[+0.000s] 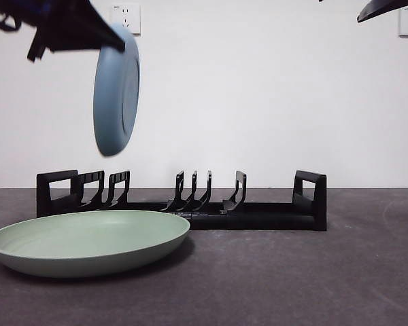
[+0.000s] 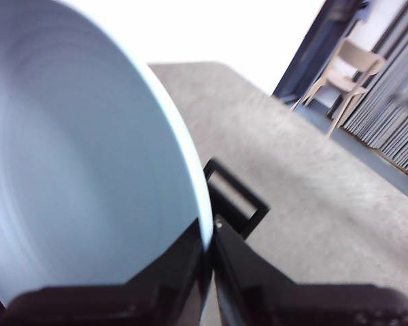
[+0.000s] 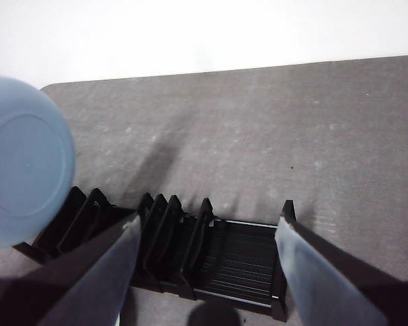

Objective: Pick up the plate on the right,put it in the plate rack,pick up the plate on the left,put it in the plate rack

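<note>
Left gripper (image 2: 211, 251) is clamping the blue plate (image 1: 115, 98) by its rim, holding it on edge in the air above the plate rack (image 1: 183, 204), toward one end. Looks like a placing step; next move probably calls for lining the plate up with a divider slot while lowering. Green plate (image 1: 88, 241) is lying flat on the table (image 1: 313, 285) in front of the rack. Right gripper (image 3: 204, 272) is waiting above the rack with jaws spread, empty. Right wrist view is showing the slots from above, which front view isn't
</note>
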Robot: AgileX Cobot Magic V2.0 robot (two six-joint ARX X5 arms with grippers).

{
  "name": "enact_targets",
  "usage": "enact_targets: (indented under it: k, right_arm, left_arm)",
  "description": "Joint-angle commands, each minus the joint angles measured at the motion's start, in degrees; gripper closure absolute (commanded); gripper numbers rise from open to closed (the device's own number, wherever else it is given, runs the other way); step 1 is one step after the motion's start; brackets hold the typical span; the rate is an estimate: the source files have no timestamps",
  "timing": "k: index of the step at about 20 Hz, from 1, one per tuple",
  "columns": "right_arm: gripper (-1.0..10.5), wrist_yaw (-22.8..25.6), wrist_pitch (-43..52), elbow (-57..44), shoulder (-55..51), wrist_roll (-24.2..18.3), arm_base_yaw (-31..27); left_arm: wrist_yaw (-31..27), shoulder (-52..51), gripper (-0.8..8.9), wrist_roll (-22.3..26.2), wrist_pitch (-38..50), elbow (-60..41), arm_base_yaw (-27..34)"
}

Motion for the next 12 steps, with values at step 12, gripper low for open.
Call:
enact_targets:
  k: [12]
  right_arm:
    - [6.1,0.17,-0.90,-0.09,0.09,0.46,0.11]
  left_arm:
    - [0.59,8.24,8.23,0.70,0.48,0.09,1.97]
